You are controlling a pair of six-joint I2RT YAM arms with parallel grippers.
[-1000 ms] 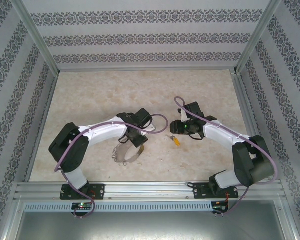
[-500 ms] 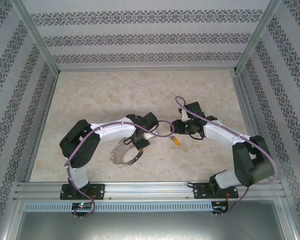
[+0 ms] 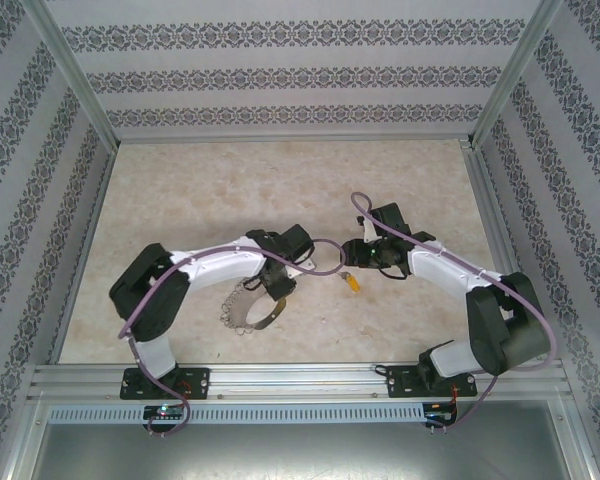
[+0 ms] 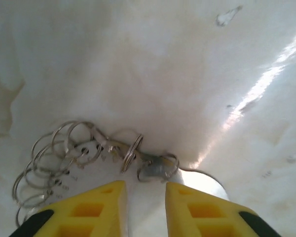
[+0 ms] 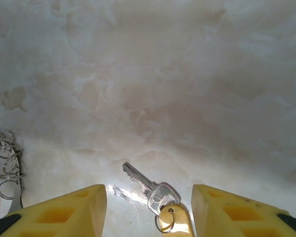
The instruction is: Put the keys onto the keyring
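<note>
Beige, marble-patterned stone made up the counter (image 3: pixel 210 190), boxed in by patterned walls. On the left side the white left arm (image 3: pixel 215 265) curved in from its base toward the middle. Just below its wrist lay the keyring (image 3: pixel 246 310), flat on the counter, a thin silvery hoop fringed with small metal pieces along its upper left edge. The left pincer (image 3: pixel 277 292) hung over the hoop's upper right rim. From the left wrist camera the keyring (image 4: pixel 123 155) ran across the lower part of the view. Its looped small rings (image 4: pixel 49 163) bunched on the left, and a bright strip of the hoop showed on the right. The left pincer (image 4: pixel 145 186) stood released, its yellow fingers (image 4: pixel 103 207) parted by a narrow gap just above the hoop and clamping nothing. Right of the keyring, and well apart from it, the key (image 3: pixel 352 282) lay alone on the bare counter. The right pincer (image 3: pixel 351 262) hovered just above it. The right wrist camera showed the key (image 5: pixel 150 186) as a small silver blade pointing up and left. A little ring and a yellow-orange piece sat at its near end. The right pincer (image 5: pixel 148 190) was released too, its fingers spread wide on either side of the key without touching it. A few of the keyring's loops (image 5: pixel 7 160) showed at the far left edge. Furthest right, the right arm (image 3: pixel 450 275) bent back to its base.
</note>
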